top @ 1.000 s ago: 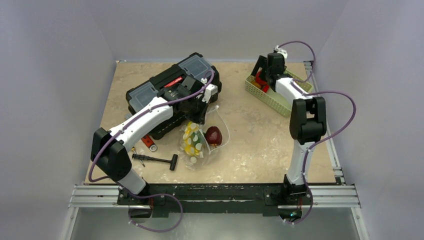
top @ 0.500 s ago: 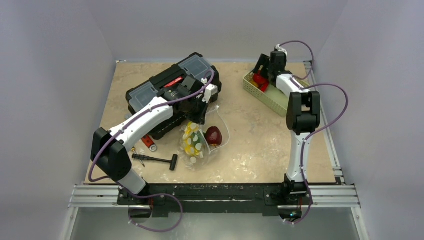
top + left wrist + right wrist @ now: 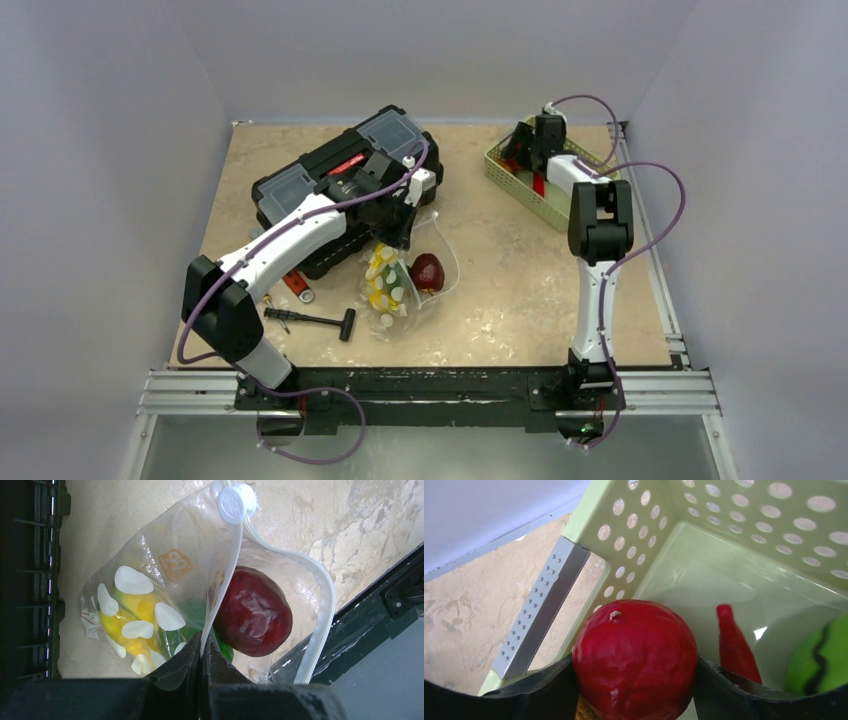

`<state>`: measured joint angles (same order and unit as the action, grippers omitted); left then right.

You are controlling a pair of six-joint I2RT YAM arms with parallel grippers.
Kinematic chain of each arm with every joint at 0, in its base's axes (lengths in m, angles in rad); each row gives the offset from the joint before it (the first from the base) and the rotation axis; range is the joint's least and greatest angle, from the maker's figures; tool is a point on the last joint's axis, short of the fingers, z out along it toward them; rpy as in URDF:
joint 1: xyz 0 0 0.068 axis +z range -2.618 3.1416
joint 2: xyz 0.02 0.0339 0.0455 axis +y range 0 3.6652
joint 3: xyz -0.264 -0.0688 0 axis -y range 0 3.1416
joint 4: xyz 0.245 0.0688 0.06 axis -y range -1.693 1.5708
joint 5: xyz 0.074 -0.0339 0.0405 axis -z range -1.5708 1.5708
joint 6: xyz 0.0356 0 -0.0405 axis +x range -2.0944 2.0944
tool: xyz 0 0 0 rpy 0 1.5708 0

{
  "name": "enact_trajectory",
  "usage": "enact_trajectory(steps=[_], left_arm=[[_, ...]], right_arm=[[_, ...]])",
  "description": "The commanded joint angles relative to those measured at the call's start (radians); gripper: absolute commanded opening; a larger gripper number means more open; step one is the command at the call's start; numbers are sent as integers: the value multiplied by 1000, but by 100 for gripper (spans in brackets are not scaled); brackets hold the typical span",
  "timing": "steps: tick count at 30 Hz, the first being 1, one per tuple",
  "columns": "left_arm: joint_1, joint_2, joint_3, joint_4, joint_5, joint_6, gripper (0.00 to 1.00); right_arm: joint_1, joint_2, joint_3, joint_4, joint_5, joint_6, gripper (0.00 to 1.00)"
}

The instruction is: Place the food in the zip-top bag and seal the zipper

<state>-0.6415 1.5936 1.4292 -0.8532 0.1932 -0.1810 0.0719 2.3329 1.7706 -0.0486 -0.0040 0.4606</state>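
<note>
Beside a black toolbox (image 3: 340, 185), the left gripper (image 3: 201, 642) is pressed together on the film of the clear dotted bag (image 3: 165, 575). The bag lies on the table (image 3: 520, 290) holding yellow (image 3: 132, 612) and green (image 3: 192, 610) pieces, with a dark red fruit (image 3: 255, 612) in its unsealed zipper (image 3: 322, 595) mouth. At far right, in the green basket (image 3: 664, 520), the right gripper (image 3: 635, 680) flanks a red fruit (image 3: 634, 650). Its fingers lie against both sides of the fruit, but a firm grip cannot be told.

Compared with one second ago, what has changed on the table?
The right gripper dipped lower into the pale green basket; its fingers now flank a red round fruit, grip uncertain. The left gripper stays pinched on the zip-top bag; bag, toolbox and tools lie as before.
</note>
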Motion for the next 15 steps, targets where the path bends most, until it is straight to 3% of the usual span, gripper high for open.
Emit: enact_trajectory(steps=[1,8,15], left_arm=[[9,-13,37,8,13,9,0],[8,-11,38,7,6,12,0],[11,-11,40,8,17,8,0]], right_arm=[[4,-61,4,-6,-12,10,62],[6,-266,-67,-20,32,3,34],[32,-700,-494,141,23,81,11]])
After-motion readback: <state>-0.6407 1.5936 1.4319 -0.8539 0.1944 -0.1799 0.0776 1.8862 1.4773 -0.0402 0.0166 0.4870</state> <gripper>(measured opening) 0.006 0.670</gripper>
